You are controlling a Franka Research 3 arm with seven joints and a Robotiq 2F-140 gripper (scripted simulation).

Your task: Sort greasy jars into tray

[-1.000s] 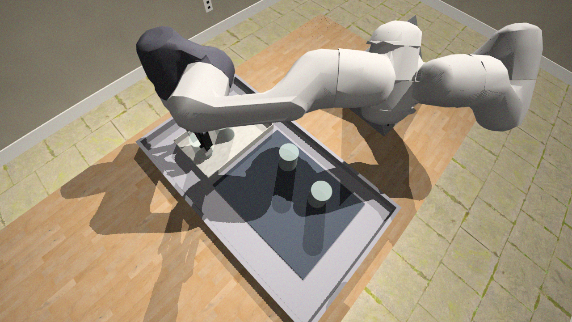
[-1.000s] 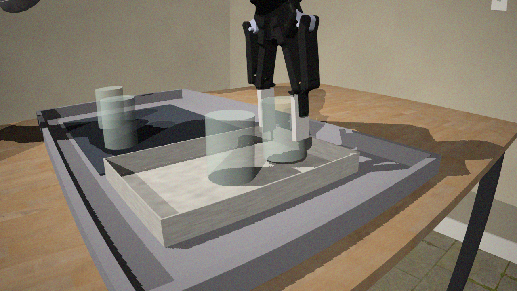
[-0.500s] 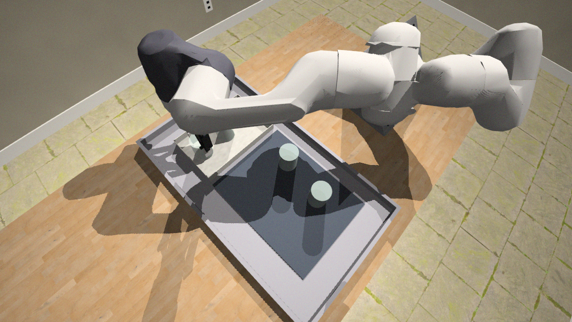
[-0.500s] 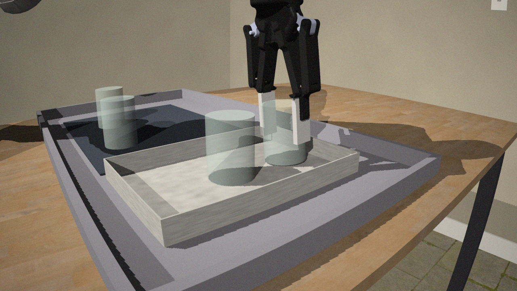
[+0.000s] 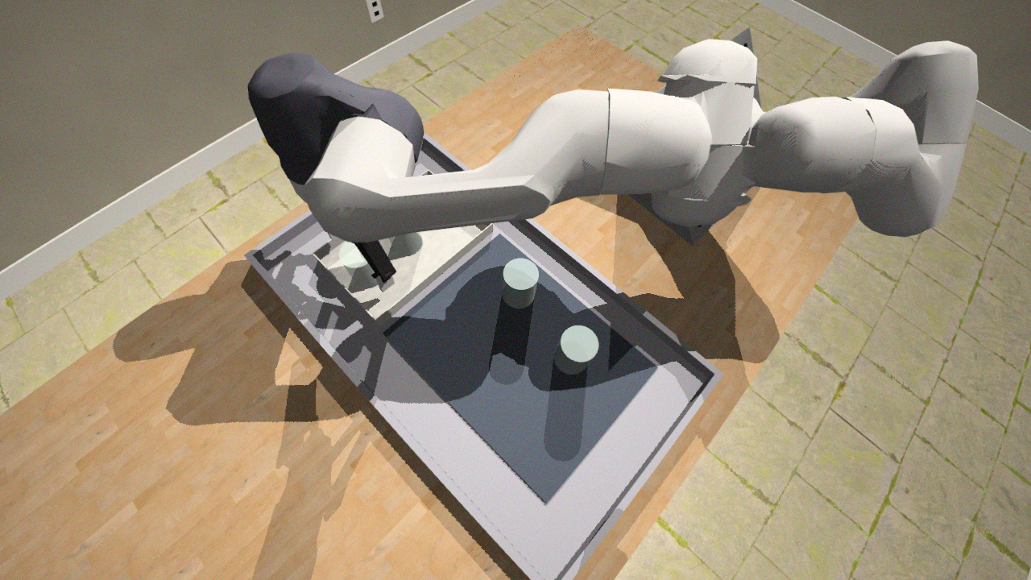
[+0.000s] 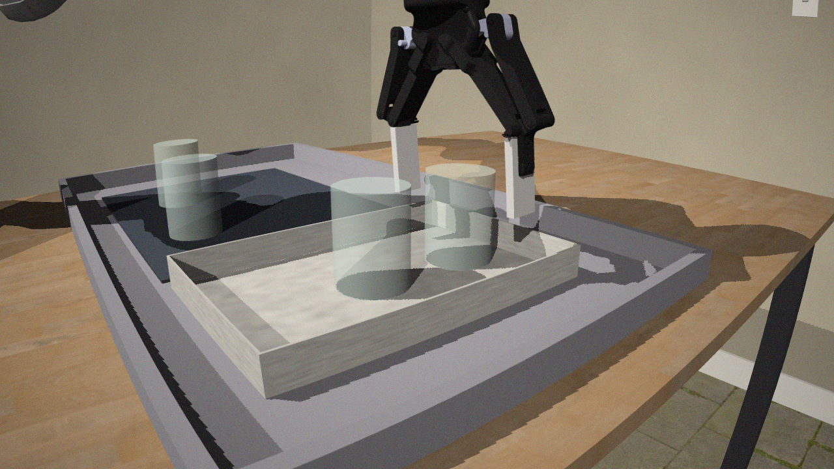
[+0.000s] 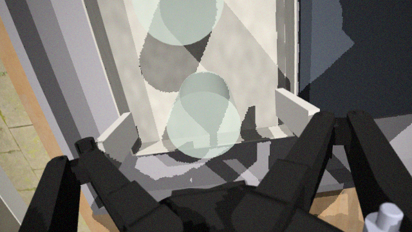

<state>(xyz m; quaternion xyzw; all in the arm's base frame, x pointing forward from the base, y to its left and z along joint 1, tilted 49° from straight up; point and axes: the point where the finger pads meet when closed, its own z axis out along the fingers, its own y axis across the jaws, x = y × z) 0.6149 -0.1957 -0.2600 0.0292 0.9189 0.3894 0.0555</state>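
My gripper is open wide at the far end of the pale tray. One glass jar stands mouth down on the tray floor between the spread fingers, touching neither. A second jar stands in the tray a little nearer its middle. Two more jars stand on the dark drying mat; in the exterior view they overlap, one jar behind the other jar.
The tray and mat lie side by side on the raised-edge steel table top, which rests on a wooden table. The arm hangs over the tray end and hides part of it in the top view.
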